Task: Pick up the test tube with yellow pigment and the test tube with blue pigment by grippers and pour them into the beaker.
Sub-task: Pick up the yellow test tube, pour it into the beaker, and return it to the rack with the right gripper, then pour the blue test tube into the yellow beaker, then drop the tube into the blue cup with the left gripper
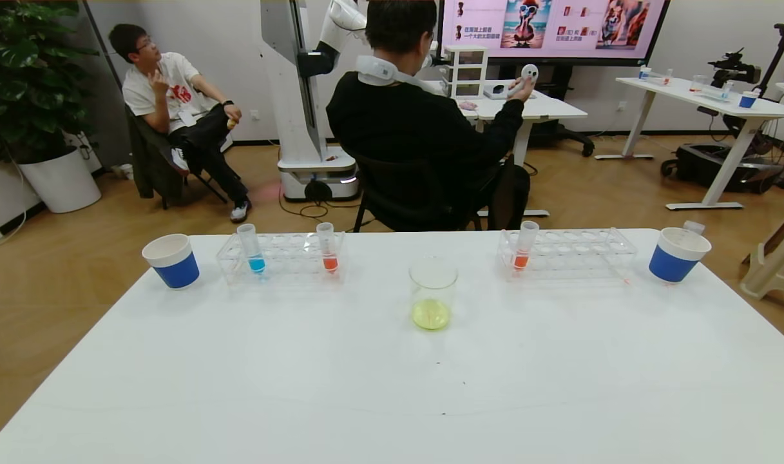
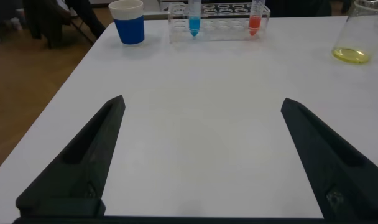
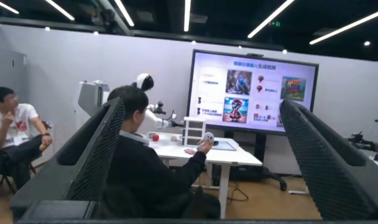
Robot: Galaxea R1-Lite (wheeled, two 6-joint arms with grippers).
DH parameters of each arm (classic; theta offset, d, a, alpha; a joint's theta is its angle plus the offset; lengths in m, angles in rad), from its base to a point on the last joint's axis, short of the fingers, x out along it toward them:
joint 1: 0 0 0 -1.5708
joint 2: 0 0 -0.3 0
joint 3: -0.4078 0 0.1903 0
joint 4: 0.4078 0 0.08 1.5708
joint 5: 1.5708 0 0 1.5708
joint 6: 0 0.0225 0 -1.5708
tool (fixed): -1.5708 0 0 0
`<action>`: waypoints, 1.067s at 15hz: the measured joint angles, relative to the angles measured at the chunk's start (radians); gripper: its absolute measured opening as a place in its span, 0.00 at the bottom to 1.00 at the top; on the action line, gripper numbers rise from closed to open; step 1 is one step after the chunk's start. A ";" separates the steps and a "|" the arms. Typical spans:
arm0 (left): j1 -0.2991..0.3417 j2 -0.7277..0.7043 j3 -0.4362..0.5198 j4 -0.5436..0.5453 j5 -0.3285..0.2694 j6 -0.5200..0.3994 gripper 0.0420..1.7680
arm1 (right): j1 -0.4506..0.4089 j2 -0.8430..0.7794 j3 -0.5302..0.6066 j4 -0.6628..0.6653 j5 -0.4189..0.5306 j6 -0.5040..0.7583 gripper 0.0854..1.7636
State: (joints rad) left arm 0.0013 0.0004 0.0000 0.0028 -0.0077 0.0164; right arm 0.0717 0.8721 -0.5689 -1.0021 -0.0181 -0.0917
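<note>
The test tube with blue pigment (image 1: pixel 255 252) stands upright in the left clear rack (image 1: pixel 288 259); it also shows in the left wrist view (image 2: pixel 194 18). The beaker (image 1: pixel 433 293) stands mid-table with yellow liquid in its bottom, and shows in the left wrist view (image 2: pixel 357 34). No tube with yellow liquid is in view. My left gripper (image 2: pixel 202 102) is open and empty, low over bare table, well short of the rack. My right gripper (image 3: pixel 201 104) is open and empty, pointing out into the room. Neither gripper shows in the head view.
Orange-red tubes stand in the left rack (image 1: pixel 328 248) and the right rack (image 1: pixel 524 245). A blue cup (image 1: pixel 171 260) stands far left. Another blue cup (image 1: pixel 678 255) stands far right with a clear tube top (image 1: pixel 693 227) sticking out. People sit beyond the table's far edge.
</note>
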 joint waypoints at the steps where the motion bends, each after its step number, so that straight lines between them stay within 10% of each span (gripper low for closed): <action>1: 0.000 0.000 0.000 0.000 0.000 0.000 0.99 | 0.004 -0.088 0.025 0.073 0.007 -0.011 0.98; 6: 0.000 0.000 0.000 0.000 0.000 0.000 0.99 | -0.023 -0.523 0.082 0.550 0.075 -0.031 0.98; 16: 0.000 0.000 0.000 0.000 0.000 0.000 0.99 | -0.062 -0.863 0.539 0.709 0.126 -0.026 0.98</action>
State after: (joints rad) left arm 0.0009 0.0004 0.0000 0.0032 -0.0077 0.0168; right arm 0.0100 0.0096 -0.0298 -0.2928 0.1077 -0.1172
